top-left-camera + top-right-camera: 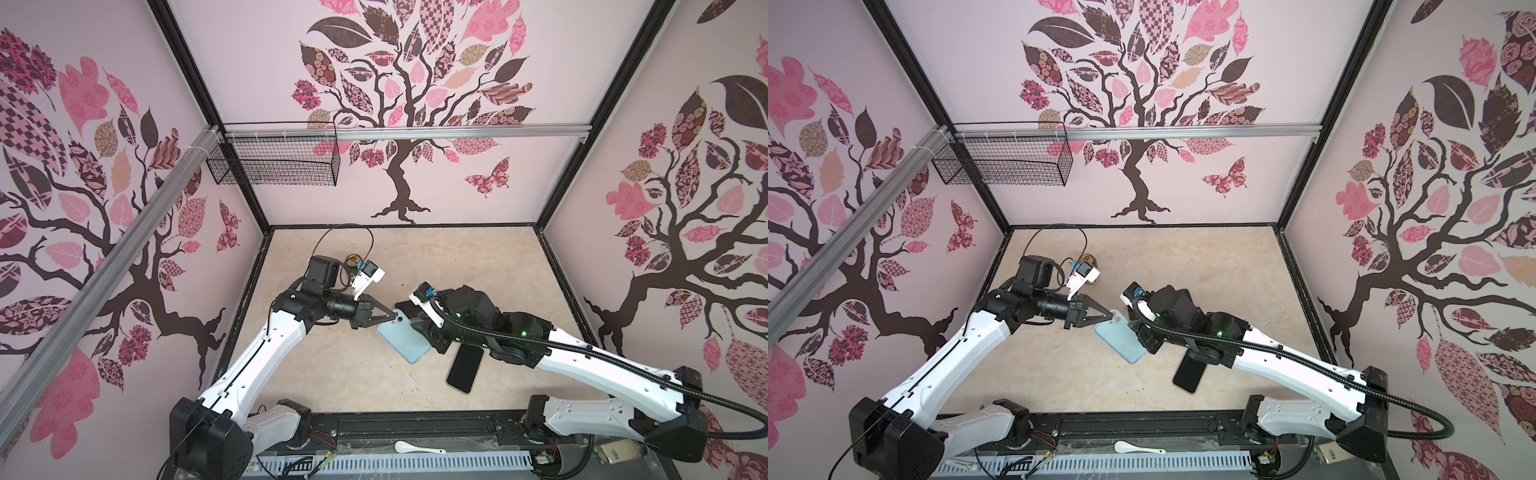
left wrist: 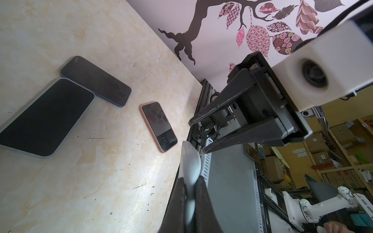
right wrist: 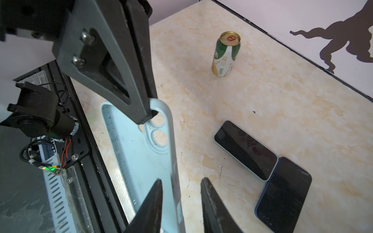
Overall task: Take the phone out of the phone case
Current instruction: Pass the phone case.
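Observation:
My left gripper [image 1: 395, 318] [image 2: 190, 178] is shut on the camera-hole end of the light blue phone case [image 1: 405, 340] [image 3: 137, 153] and holds it tilted above the table. The case is empty; the table shows through its camera holes. My right gripper [image 3: 181, 179] [image 2: 196, 136] is open at the case's long side, one finger inside the case and one outside its side wall. Three phones lie screen up: a light-rimmed phone [image 3: 246, 150], a dark blue phone [image 3: 282, 193] touching it, and a small pink phone [image 1: 465, 370]. Which phone was in the case I cannot tell.
A green and gold can [image 3: 226, 54] stands upright towards the back left, partly hidden behind my left wrist in both top views. A wire basket [image 1: 274, 162] hangs on the back wall. A white spoon [image 1: 415, 448] lies on the front rail.

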### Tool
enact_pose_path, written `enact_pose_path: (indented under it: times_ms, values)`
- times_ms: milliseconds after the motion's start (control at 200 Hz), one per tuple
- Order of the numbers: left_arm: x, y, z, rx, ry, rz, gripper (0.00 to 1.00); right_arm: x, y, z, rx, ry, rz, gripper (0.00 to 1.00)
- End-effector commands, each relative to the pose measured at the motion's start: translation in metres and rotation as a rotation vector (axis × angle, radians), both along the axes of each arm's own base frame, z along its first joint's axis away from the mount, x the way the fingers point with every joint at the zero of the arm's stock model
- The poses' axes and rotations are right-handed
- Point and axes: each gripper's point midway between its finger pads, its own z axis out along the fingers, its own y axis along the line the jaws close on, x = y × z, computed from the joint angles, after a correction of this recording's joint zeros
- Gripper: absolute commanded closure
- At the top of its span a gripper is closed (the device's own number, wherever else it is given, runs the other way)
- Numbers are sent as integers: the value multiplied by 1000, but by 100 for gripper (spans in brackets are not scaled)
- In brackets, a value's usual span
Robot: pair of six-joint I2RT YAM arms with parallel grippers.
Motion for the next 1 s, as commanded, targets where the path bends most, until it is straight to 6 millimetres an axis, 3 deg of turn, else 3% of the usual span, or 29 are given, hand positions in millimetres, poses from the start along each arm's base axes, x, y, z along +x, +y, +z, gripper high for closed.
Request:
enact_pose_path:
  times_ms: [0,160,375,560,995]
  values:
    - [1,-2,11,-11,-40,-15,100,-2,5,-4,-17,8,25,65]
    - [2,-2,10,-11,-37,-16,100,-6,8,-16,-38,37,45,65]
    - [3,-2,9,-7,-38,-12,100,4,2,-26,-81,13,-5,68]
    - [4,-3,10,-7,-39,-10,100,4,4,-29,-80,17,-2,81]
    - [6,-3,11,-10,-37,-4,100,3,5,-30,-58,32,-11,97]
